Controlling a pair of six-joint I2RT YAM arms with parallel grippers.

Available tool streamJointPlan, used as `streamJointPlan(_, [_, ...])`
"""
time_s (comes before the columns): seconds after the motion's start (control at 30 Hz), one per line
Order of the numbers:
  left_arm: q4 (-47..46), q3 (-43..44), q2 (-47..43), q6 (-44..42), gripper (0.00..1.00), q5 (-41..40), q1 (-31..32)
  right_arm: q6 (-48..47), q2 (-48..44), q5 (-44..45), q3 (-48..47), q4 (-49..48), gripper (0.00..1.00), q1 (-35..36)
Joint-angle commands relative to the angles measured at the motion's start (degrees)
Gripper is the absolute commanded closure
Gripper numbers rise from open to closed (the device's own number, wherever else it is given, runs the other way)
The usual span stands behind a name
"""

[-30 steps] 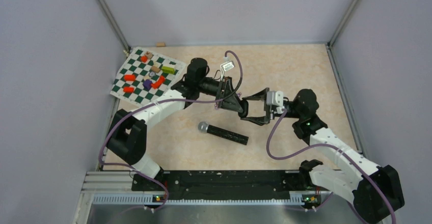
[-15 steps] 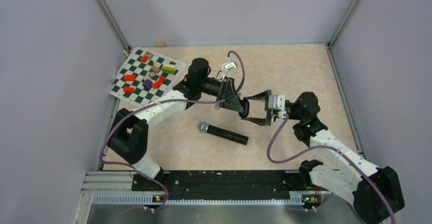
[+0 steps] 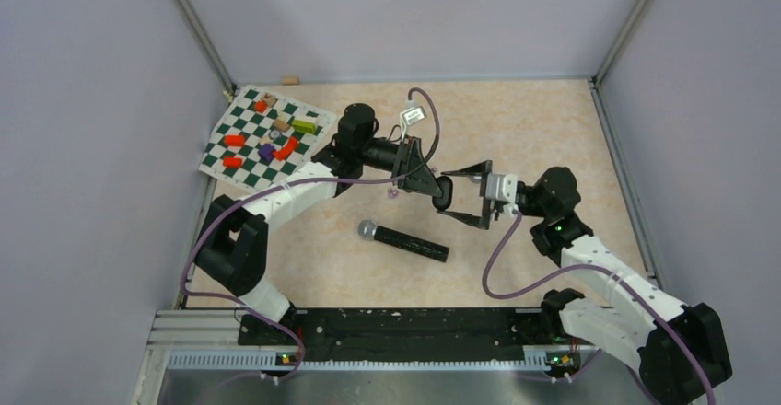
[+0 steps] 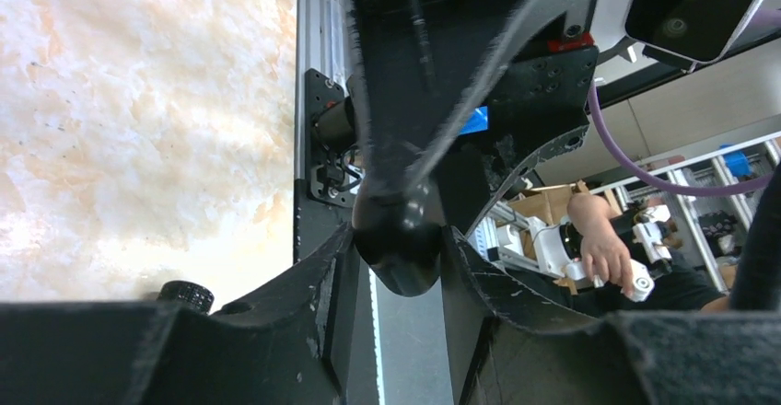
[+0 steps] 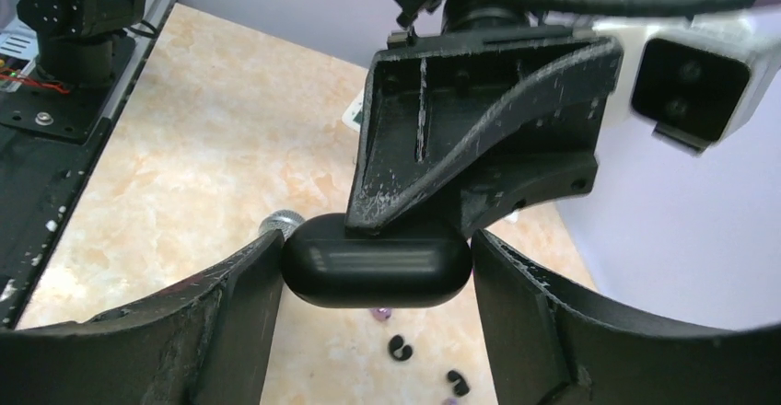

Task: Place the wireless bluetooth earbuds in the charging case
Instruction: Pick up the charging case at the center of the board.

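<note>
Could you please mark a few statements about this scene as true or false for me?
1. The right arm's jaws grip the black charging case by its two ends. True.
2. The microphone stands upright. False: it lies flat on the table.
3. Some earbuds lie loose on the table. True.
4. The checkered mat sits at the table's right edge. False: it is in the far left corner, with coloured blocks on it.
5. The left arm's jaws are well away from the case. False: they flank it, touching both sides.
</note>
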State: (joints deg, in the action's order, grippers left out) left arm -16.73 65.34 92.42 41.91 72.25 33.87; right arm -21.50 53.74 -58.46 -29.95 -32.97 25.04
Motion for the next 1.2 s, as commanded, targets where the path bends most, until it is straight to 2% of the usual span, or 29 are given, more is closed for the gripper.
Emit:
streamJointPlan(0.0, [-4.4, 0.0, -1.1, 0.3, 0.82, 1.3, 0.8, 2.5, 0.3, 5.6, -1.3, 0.9, 0.25, -0.8])
streamJointPlan(0.17, [-4.3, 0.2, -1.1, 0.5, 0.89, -1.3, 0.0, 8.0, 0.8, 7.9, -3.6, 1.6, 0.19, -0.9])
streamJointPlan(0.3, [-3.2, 0.2, -1.4, -0.2, 0.98, -3.9, -1.0, 12.9, 1.5, 8.6, -5.8, 2.6, 0.15, -0.8])
streamJointPlan(0.57, [-2.9, -1.4, -5.3, -0.2, 1.00, -11.1, -6.3, 24.7, 1.6, 5.6, -11.8, 7.6, 0.11, -2.4])
streamJointPlan(0.73, [-5.4, -4.3, -7.6, -0.2, 1.00, -15.7, -9.9, 34.2, 2.5, 11.2, -13.4, 6.5, 0.10, -3.1])
streamJointPlan(0.83, [-11.0, -7.4, -8.6, 2.5, 1.00, -16.0, -10.3, 41.2, 4.0, 15.2, -11.9, 2.4, 0.12, -3.4])
streamJointPlan(1.0, [-30.8, -14.9, -9.6, 11.6, 1.00, -15.0, -10.2, 50.0, 7.6, 15.6, -10.1, -3.4, 0.19, -3.8])
streamJointPlan(1.17, [-38.3, -17.0, -10.1, 15.2, 1.00, -14.3, -9.8, 52.4, 9.9, 13.6, -8.5, -7.1, 0.26, -3.7])
